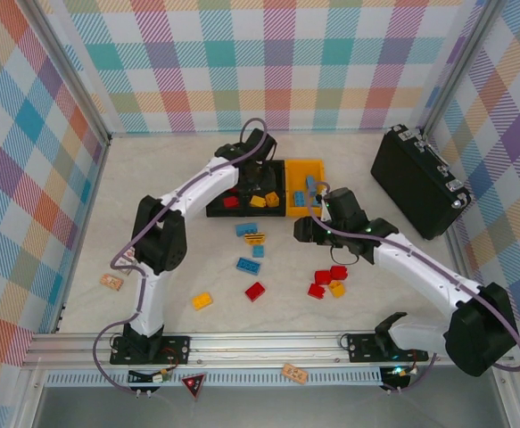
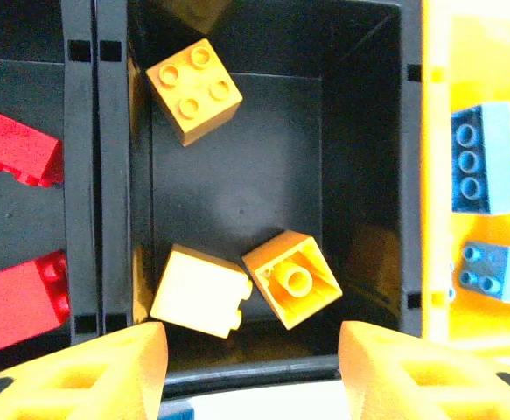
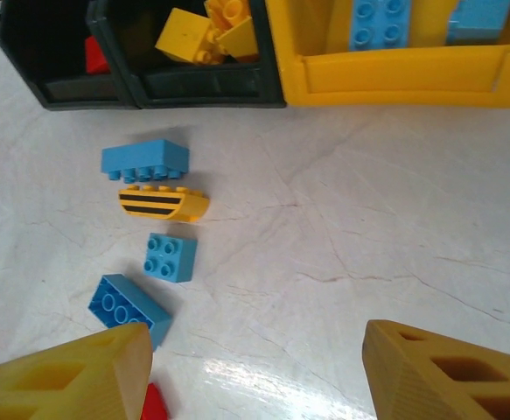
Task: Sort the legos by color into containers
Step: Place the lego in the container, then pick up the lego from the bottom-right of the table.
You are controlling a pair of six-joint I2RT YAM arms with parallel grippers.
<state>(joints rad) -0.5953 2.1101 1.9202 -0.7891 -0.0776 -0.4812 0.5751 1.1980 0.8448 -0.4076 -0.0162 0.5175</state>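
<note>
My left gripper (image 2: 250,346) hangs open and empty over the middle black bin (image 2: 359,131), which holds three yellow-orange legos (image 2: 193,90) (image 2: 200,290) (image 2: 291,278). The left black bin (image 2: 10,219) holds red legos (image 2: 14,302). Blue legos (image 2: 485,157) lie in the yellow-orange bin (image 2: 434,175). My right gripper (image 3: 255,367) stands open over bare table in front of the bins, with nothing between its fingers. To its left on the table are blue legos (image 3: 145,160) (image 3: 171,256) (image 3: 129,308) and a yellow lego with black stripes (image 3: 163,203). From above, my left gripper (image 1: 258,171) is over the bins and my right gripper (image 1: 302,230) is just in front of the yellow-orange bin (image 1: 304,187).
A large black hard case (image 1: 418,181) stands at the right. Loose red legos (image 1: 329,278) (image 1: 255,291) and yellow ones (image 1: 202,301) (image 1: 337,289) lie nearer the front. A pale-orange tag (image 1: 111,282) lies by the left arm. Plaid walls enclose the table.
</note>
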